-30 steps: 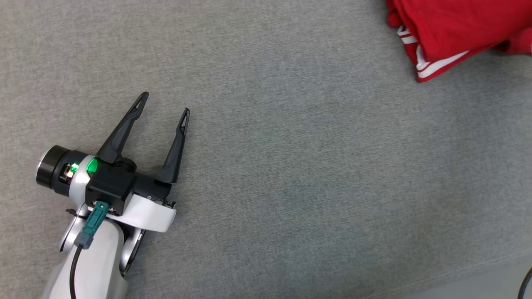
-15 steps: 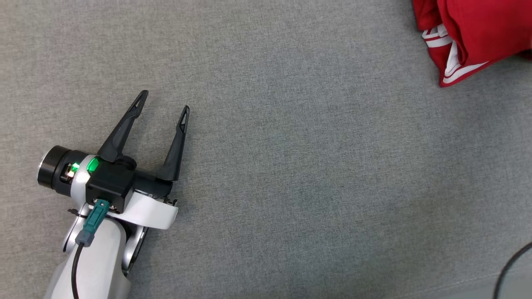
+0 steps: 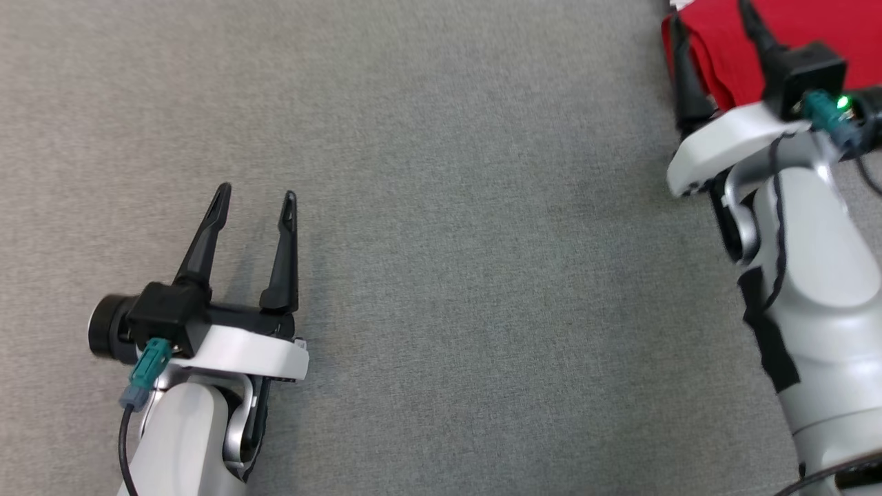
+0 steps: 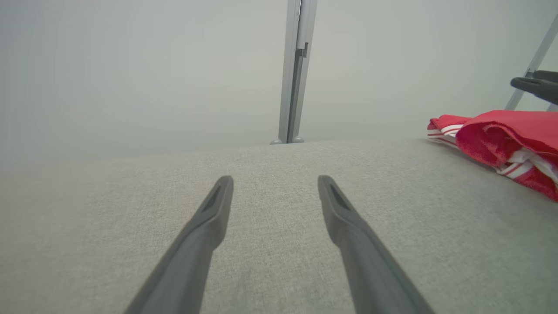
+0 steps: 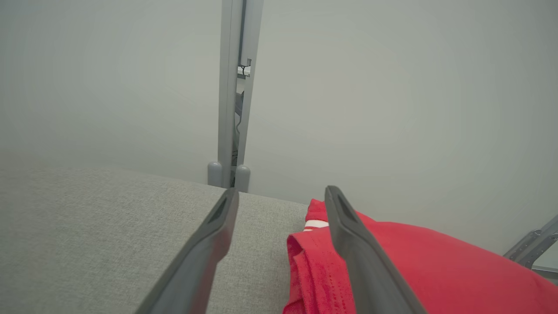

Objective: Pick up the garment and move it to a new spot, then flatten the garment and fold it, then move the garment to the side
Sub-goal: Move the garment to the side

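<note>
The garment [image 3: 720, 48], red with white stripes, lies folded at the far right of the grey cloth surface. My right gripper [image 3: 710, 12] is open at the garment's near left edge, and nothing is gripped. In the right wrist view its right finger [image 5: 357, 248] crosses the garment [image 5: 427, 270] while the left finger is over bare cloth. My left gripper [image 3: 255, 194] is open and empty low over the surface at the lower left, far from the garment. The left wrist view has the gripper [image 4: 274, 179] facing bare cloth, with the garment [image 4: 501, 131] off to the right.
The grey cloth surface [image 3: 482, 241] stretches wide between the two arms. Pale wall panels joined by a metal post [image 4: 296, 69] stand right behind its far edge. A slanted metal strut [image 4: 538, 52] rises beyond the garment. A dark cable [image 3: 827, 475] hangs at the lower right.
The head view has shifted. My right arm has come into it at the right, jaws open at the garment. My left gripper now points straighter up the view.
</note>
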